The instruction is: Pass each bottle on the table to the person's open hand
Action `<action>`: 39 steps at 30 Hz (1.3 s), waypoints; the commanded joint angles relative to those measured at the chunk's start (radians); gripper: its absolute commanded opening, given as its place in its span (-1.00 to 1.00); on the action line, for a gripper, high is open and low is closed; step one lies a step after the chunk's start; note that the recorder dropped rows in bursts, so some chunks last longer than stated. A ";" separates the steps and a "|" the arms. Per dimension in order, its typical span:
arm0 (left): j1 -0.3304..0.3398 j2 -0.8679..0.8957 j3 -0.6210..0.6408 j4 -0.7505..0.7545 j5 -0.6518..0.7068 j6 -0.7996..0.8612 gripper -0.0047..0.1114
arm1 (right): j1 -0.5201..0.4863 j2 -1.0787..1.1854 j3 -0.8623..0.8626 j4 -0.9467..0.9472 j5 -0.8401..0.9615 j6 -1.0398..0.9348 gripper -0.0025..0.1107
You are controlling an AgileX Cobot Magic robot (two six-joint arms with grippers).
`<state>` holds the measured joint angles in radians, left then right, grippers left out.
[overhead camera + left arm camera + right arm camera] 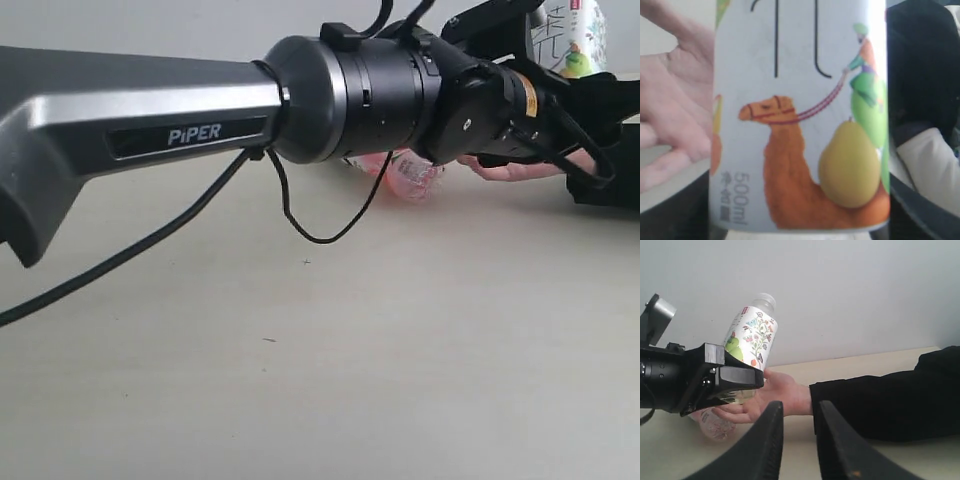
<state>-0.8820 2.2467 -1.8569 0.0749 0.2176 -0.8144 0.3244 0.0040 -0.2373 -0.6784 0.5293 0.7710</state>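
My left gripper (545, 50) is shut on a bottle (578, 40) with a white label showing fruit and a camel (800, 125). It holds the bottle tilted just above the person's open hand (520, 172), which lies palm up with a black sleeve. In the right wrist view the same bottle (752, 332) stands over the palm (770, 395), its base hidden behind the left gripper's body (725, 377). A pink bottle (405, 175) lies on the table (350, 350) beside the fingers. My right gripper (800, 415) is open, high over the table, with nothing between its fingers.
The left arm's long grey link (130, 120) and its loose black cable (310, 235) cross the front of the exterior view. The person's black-sleeved forearm (890, 395) rests along the table on the right. A pale wall stands behind.
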 commanded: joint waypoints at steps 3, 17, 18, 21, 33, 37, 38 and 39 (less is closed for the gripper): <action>-0.023 -0.024 -0.004 0.623 0.284 -0.440 -0.92 | 0.002 -0.004 0.001 -0.001 -0.005 -0.001 -0.51; -0.117 0.014 -0.004 0.988 0.406 -1.101 -0.92 | 0.002 -0.004 0.001 -0.001 -0.005 -0.003 -0.51; -0.119 0.024 -0.004 0.988 0.406 -1.115 -0.92 | 0.002 -0.004 0.001 -0.001 -0.005 -0.003 -0.51; -0.122 0.048 -0.004 0.996 0.395 -1.154 -0.92 | 0.002 -0.004 0.001 -0.001 -0.005 -0.003 -0.51; -0.093 0.116 -0.058 1.003 0.254 -1.160 -0.92 | 0.002 -0.004 0.001 -0.001 -0.005 -0.001 -0.51; -0.093 0.139 -0.078 1.003 0.251 -1.158 -0.92 | 0.002 -0.004 0.001 -0.001 -0.005 -0.001 -0.51; -0.093 0.145 -0.080 1.003 0.243 -1.158 -0.92 | 0.002 -0.004 0.001 -0.001 -0.005 -0.001 -0.51; -0.093 0.152 -0.080 1.003 0.236 -1.158 -0.91 | 0.002 -0.004 0.001 -0.001 -0.005 -0.003 -0.51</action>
<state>-0.9778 2.3785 -1.9289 1.0693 0.4636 -1.9708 0.3244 0.0040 -0.2373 -0.6784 0.5293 0.7710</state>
